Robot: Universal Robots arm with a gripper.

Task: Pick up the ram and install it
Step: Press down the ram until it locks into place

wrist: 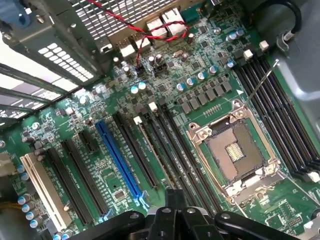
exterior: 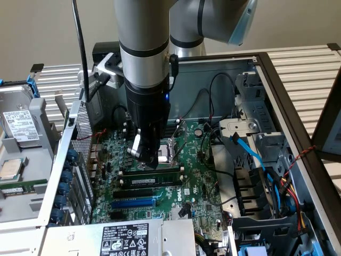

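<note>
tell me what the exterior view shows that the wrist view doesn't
Exterior view: the silver arm, the blue cable, and the ram with its white label, standing in a black slot under the gripper. Wrist view: the white slot beside the black ones. Both: the blue slot, the CPU socket and the twisted red-black wire.

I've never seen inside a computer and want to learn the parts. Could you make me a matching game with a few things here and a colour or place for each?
Things:
1. ram
2. CPU socket
3. twisted wire
4. gripper

Descriptions:
A. red and black
B. square, with a silver frame
C. green with a white label, standing in a black slot
D. just above the ram

Pairs: 1-C, 2-B, 3-A, 4-D
</note>
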